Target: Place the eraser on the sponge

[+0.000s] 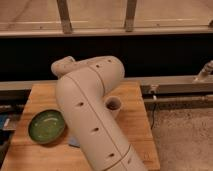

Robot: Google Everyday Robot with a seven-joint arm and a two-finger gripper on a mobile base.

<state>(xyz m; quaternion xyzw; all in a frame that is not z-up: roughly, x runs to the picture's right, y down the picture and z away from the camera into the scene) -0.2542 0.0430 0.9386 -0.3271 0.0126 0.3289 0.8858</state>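
The big arm (92, 120) covers most of the worktop (42, 97). The claw is hidden behind it, spread wide, and I cannot see anything in it. The eraser is hidden too. A bit of blue beside the green bowl (46, 126) looks like the sponge (73, 142). The arm is close to the bowl and could bump it. The sponge is near the bowl. The back left has more room.

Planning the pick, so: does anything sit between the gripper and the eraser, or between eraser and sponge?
Cannot tell. The arm hides much of the table, and neither gripper nor eraser shows. A blue sliver, maybe the sponge, peeks out beside the green bowl; a cup stands beside the arm.
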